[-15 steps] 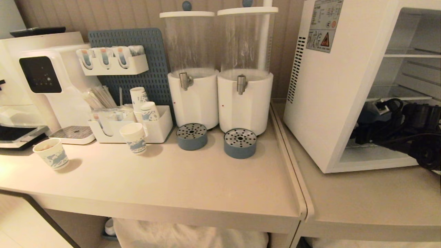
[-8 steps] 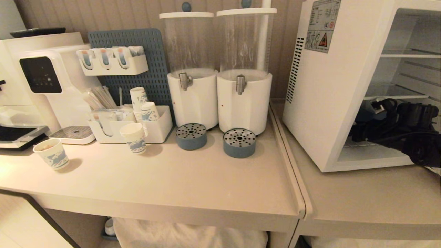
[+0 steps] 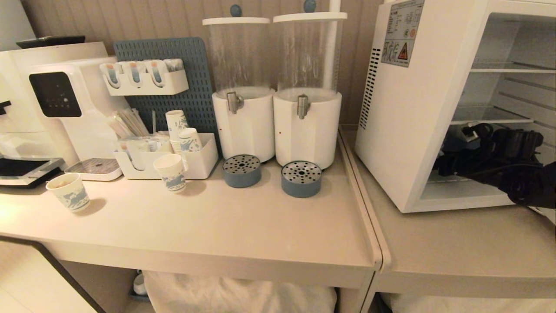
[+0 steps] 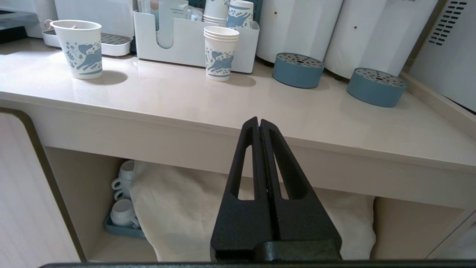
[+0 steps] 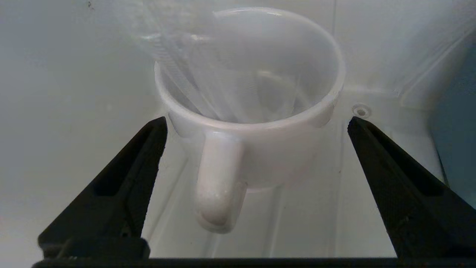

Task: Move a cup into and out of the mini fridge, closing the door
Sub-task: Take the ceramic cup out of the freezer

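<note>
The white mug (image 5: 253, 123) is seen on the mini fridge (image 3: 417, 108) floor between the spread-wide, non-touching right gripper (image 5: 256, 130) fingers, hidden in head view by the arm; left gripper (image 4: 259, 124) is pressed closed in front of the counter.

Clear gaps flank the cup (image 5: 253, 111) between claw fingers (image 5: 122, 178).

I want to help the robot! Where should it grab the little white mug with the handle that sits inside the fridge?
Probably across the round body of the small white ceramic mug, one finger on each side, coming in level from the open front of the white boxy mini fridge. The mug stands upright with its loop handle pointing at the open right gripper, whose fingers already flank it, so the smooth sides are free.
</note>
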You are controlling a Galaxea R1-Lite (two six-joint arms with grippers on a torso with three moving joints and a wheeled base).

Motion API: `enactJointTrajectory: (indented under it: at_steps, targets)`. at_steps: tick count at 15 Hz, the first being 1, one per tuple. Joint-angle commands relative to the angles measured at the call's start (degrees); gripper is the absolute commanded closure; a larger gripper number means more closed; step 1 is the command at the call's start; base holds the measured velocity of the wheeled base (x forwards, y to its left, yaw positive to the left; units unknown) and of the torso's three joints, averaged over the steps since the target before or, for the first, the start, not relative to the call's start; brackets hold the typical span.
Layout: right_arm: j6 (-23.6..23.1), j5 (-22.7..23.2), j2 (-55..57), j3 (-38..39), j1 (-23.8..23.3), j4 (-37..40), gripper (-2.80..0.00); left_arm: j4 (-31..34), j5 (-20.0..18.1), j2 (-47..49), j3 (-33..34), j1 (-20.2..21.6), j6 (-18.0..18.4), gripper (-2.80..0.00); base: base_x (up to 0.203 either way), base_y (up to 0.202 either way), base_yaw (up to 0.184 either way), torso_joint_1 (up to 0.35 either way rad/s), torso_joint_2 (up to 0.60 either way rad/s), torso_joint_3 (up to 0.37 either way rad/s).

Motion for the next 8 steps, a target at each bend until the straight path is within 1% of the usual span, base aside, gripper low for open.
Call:
enactJointTrajectory:
  at_steps: [1, 8]
  targets:
    - [-0.41, 0.51, 0.64, 0.23, 0.07, -0.19, -2.8, -0.05, 0.0, -0.29, 2.29, 0.0, -0.07, 0.0, 0.0, 0.0, 0.0, 0.0, 0.0, 0.0]
    - [-0.41, 0.6, 1.34, 0.32, 0.07, -0.27, -2.8, -0.05, 0.0, -0.29, 2.29, 0.0, -0.07, 0.0, 0.0, 0.0, 0.0, 0.0, 0.0, 0.0]
